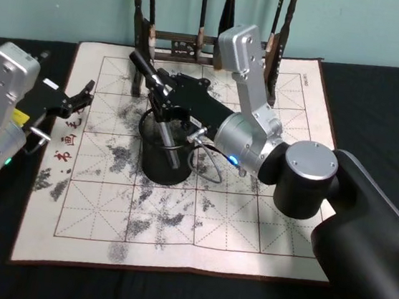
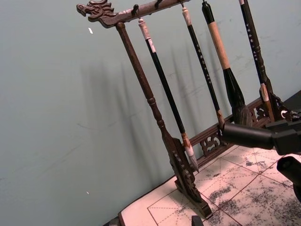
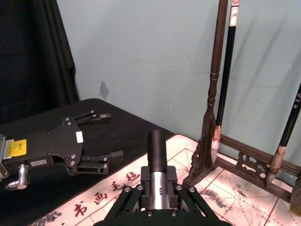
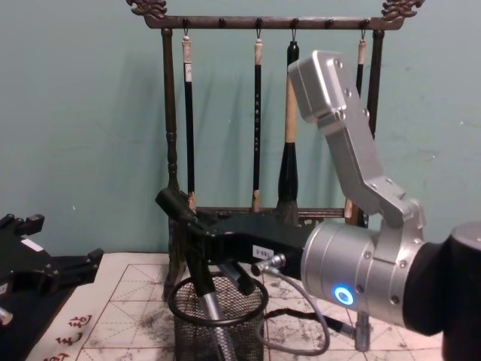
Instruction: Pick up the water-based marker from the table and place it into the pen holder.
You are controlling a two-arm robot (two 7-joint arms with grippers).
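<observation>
The water-based marker [image 1: 141, 66], black-capped with a silver barrel, leans tilted over the pen holder [image 1: 150, 167], a black wire-mesh cup on the calligraphy mat. Its silver lower end reaches down inside the cup [image 4: 242, 331]. My right gripper [image 1: 161, 94] is shut on the marker just above the rim. From the chest, the marker [image 4: 171, 203] slants through the right gripper [image 4: 197, 229]. In the right wrist view the marker's cap [image 3: 157, 147] sticks out past the gripper [image 3: 159, 202]. My left gripper [image 1: 83, 96] hangs open and idle at the mat's left edge.
A tall dark wooden rack [image 1: 197, 44] hung with calligraphy brushes stands right behind the cup, at the mat's far edge. The ink-stained practice mat [image 1: 176, 226] lies on a black tablecloth. A teal wall closes off the back.
</observation>
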